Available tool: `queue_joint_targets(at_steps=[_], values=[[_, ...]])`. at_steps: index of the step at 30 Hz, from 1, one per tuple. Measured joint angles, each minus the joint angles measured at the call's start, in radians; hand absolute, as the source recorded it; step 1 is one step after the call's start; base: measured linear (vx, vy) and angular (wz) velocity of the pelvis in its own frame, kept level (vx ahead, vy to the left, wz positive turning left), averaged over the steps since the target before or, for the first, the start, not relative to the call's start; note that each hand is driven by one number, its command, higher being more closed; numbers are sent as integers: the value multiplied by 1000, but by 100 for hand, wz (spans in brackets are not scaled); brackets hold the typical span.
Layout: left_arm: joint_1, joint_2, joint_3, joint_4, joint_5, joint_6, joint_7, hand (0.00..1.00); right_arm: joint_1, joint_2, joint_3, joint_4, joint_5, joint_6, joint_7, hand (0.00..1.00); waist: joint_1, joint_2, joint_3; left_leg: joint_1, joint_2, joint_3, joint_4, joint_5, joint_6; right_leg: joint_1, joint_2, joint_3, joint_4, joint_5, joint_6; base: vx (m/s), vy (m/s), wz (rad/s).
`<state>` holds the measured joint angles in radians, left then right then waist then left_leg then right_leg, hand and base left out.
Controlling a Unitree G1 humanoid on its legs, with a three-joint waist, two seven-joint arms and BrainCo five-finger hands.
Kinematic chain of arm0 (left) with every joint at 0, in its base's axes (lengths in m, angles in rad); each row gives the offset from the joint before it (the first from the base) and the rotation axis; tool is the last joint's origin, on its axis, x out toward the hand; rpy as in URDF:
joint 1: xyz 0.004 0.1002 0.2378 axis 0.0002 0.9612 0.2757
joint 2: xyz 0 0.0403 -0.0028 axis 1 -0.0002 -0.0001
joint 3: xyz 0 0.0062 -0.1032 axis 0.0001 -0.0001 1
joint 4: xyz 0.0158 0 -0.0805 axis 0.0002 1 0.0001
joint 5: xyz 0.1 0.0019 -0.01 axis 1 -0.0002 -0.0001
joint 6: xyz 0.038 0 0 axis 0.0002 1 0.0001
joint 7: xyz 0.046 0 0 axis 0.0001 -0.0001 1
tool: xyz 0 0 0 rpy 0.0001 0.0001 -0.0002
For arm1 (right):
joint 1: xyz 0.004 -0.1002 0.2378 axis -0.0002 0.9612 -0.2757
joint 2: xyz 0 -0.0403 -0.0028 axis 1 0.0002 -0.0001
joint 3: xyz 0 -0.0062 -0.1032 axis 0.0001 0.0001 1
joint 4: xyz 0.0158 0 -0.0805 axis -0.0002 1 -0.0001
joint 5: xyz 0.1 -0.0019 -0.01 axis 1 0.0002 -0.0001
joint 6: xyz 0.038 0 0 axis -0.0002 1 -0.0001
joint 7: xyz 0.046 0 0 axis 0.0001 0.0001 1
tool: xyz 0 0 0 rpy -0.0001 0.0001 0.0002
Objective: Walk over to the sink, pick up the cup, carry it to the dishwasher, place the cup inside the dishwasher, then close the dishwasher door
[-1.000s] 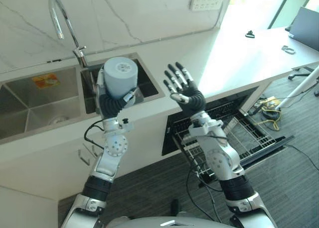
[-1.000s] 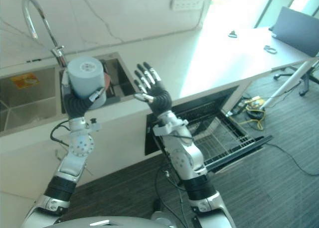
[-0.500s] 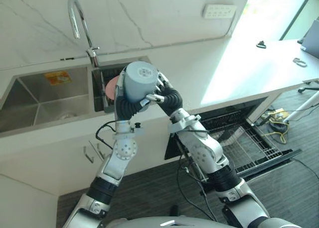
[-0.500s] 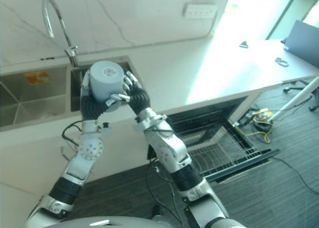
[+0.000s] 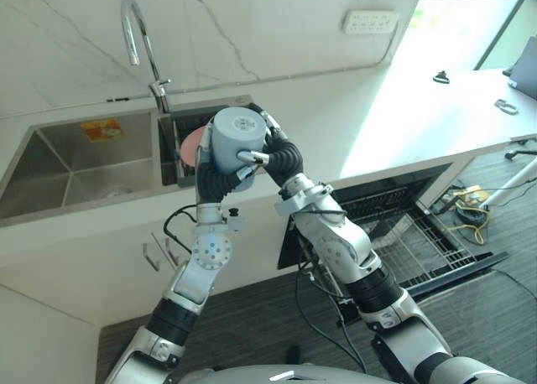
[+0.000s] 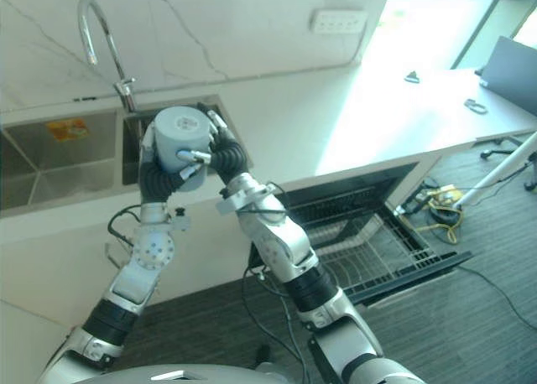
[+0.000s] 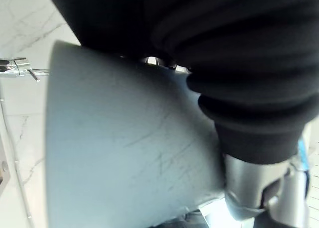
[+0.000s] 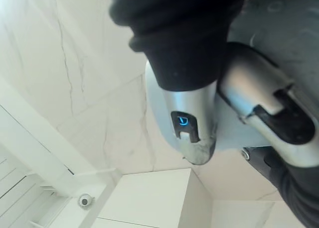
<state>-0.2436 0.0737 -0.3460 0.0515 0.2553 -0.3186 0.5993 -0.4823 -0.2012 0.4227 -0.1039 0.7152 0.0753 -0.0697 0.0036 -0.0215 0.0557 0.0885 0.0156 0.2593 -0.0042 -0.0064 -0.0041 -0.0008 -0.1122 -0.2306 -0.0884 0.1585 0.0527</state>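
A grey-blue cup [image 5: 237, 139] is held up in front of the counter edge, just over the right sink basin [image 5: 168, 149]. My left hand [image 5: 211, 179] grips it from below and the left, fingers curled round its wall. My right hand [image 5: 282, 159] has come in from the right, with its thumb over the cup's front and its fingers still spread at the right side. The cup's scratched wall [image 7: 124, 153] lies very close in the left wrist view, under that hand's dark cover [image 7: 239, 63]. To the lower right the dishwasher [image 5: 411, 225] stands open, its wire rack pulled out over the lowered door.
A curved faucet [image 5: 138, 32] rises behind the double steel sink [image 5: 75, 170]. Something pink [image 5: 190, 145] sits in the right basin behind the cup. The white counter [image 5: 394, 116] runs off to the right with small dark items [image 5: 440, 76]. Cables [image 5: 466, 191] lie on the floor.
My right hand, apart a second ago, has moved left to the cup, its fingers still open. The camera has shifted too.
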Motion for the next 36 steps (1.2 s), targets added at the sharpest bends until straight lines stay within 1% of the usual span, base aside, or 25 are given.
queue_joint_targets(at_steps=[1, 2, 4, 5, 7, 8, 10, 13, 14, 17, 19, 23, 24, 26, 27, 29, 31, 32, 33, 34, 35, 36], values=[[0, 2, -3, 0, 0, 6, 2, 100, -3, 0, 2, 2, -12, 1, -2, 0, 1, 0, 0, 0, 0, 0, 0, 0, 0, 0, 0, 0, 0, 0, 0, 0, 0, 0], [0, 4, -6, 0, 0, 9, 5, 100, -5, 0, 4, 2, -17, 2, -3, 100, 2, 0, 0, 0, 0, 0, 0, 0, 0, 0, 0, 0, 0, 1, -1, 0, 0, 0], [0, 6, -7, 0, 1, 27, 22, 100, -10, -1, 6, 2, -36, 17, -5, 100, 2, 0, 0, 0, 0, 0, 0, 0, 0, 0, 0, 0, 0, 5, -2, 0, 0, 0], [0, 6, -8, 0, 3, 31, 31, 100, -11, -1, 7, 3, -39, 17, -6, 100, 2, 0, 0, 0, 0, 0, 0, 0, 0, 0, 0, 0, 0, 6, -1, 0, 0, 0], [0, 6, -11, 0, 27, 52, 72, 100, -15, -1, 19, 4, -55, 16, -6, 100, 3, 0, 0, 0, 0, 0, 1, 0, 0, 0, 0, 0, 0, 7, 1, 0, 0, 0], [0, 6, -12, 0, 41, 58, 85, 100, -16, -1, 24, 5, -55, 15, -6, 100, 3, 0, 0, 0, 0, 0, 1, 0, 0, 1, 1, 1, 0, 8, 1, 0, 0, 0], [-3, 9, -12, 0, 82, 86, 145, 100, -46, -1, 50, 41, -55, -6, -7, 100, -2, 0, 0, 3, 0, 3, 2, 0, 0, 1, 5, 4, 0, 10, 0, -11, 6, -4], [-59, 31, -17, 21, 86, 134, 199, 100, -109, 1, 67, 85, -52, -8, -28, 100, -2, 0, 0, 8, 0, 8, 3, 2, 2, 3, 6, 10, 0, 14, -2, -25, 8, -6], [-72, 34, -16, 25, 91, 140, 205, 100, -121, 1, 66, 89, -52, -6, -31, 100, -1, 0, 0, 9, 0, 10, 3, 2, 2, 4, 6, 11, 0, 15, -2, -29, 14, -7], [-110, 42, -11, 30, 124, 145, 228, 100, -147, 2, 65, 89, -39, -14, -39, 100, -3, 0, 0, 18, 0, 13, 3, 2, 0, 11, 6, 15, 0, 8, -8, -11, 7, -3], [-121, 44, -9, 32, 138, 145, 229, 100, -151, 2, 62, 88, -26, -17, -39, 100, -6, 0, 0, 18, 0, 14, 2, -3, -8, 10, 5, 14, 0, 6, -7, 0, 0, 0], [-124, 44, -7, 32, 166, 145, 237, 100, -147, 2, 62, 89, 44, -24, -38, 100, -13, 1, 0, 16, 2, 14, 2, -3, -11, 8, 2, 7, 0, 6, -8, 0, 0, 0], [-129, 44, -7, 32, 187, 145, 237, 0, -144, 1, 62, 89, 74, -37, -39, 100, -15, 1, 0, 14, 2, 13, 2, -3, -11, 7, 2, 6, 0, 5, -8, 0, 0, 0], [-134, 43, -12, 32, 219, 144, 237, 0, -131, 2, 61, 89, 104, -55, -45, 100, -14, 1, -1, 14, 3, 13, 2, -4, -12, 7, 2, 4, 0, 5, -9, 0, 0, 0], [-135, 40, -17, 31, 243, 140, 226, 0, -105, 6, 60, 89, 143, -86, -50, 100, -13, 2, -1, 14, 3, 12, 2, -4, -13, 8, 2, 3, 0, 5, -10, 0, 0, 0], [-135, 35, -23, 31, 261, 135, 216, 0, -72, 18, 59, 88, 179, -123, -62, 100, -13, 3, -2, 14, 2, 12, 2, -2, -10, 8, 2, 3, 0, 5, -11, 0, 0, 0], [-135, 26, -44, 24, 269, 131, 194, 0, -14, 58, 47, 83, 202, -189, -90, 100, -13, 5, -3, 14, 2, 12, 2, -2, -10, 7, 1, 3, 0, 4, -11, 0, 0, 0], [-135, 25, -52, 21, 270, 131, 191, 0, 0, 65, 46, 82, 202, -209, -94, 100, -13, 5, -3, 14, 2, 12, 2, -2, -10, 7, 2, 3, 0, 4, -11, 0, 0, 0], [-135, 22, -57, 17, 277, 131, 180, 0, 18, 73, 46, 81, 202, -248, -109, 100, -15, 5, -3, 14, 2, 12, 2, -3, -10, 7, 2, 3, 0, 3, -11, 0, 0, 0], [-135, 21, -65, 16, 279, 130, 176, 0, 31, 80, 49, 80, 201, -278, -119, 100, -17, 6, -3, 14, 2, 12, 2, -3, -10, 7, 2, 4, 0, 3, -10, 0, 0, 0], [-135, 22, -70, 15, 280, 129, 176, 0, 35, 82, 52, 80, 201, -294, -126, 100, -18, 6, -3, 14, 2, 12, 2, -4, -10, 7, 2, 4, 0, 3, -10, 0, 0, 0], [-135, 22, -81, 11, 280, 129, 176, 0, 43, 86, 58, 79, 200, -323, -139, 100, -17, 6, -3, 14, 3, 12, 2, -4, -10, 7, 3, 5, 0, 2, -9, 0, 0, 0]])
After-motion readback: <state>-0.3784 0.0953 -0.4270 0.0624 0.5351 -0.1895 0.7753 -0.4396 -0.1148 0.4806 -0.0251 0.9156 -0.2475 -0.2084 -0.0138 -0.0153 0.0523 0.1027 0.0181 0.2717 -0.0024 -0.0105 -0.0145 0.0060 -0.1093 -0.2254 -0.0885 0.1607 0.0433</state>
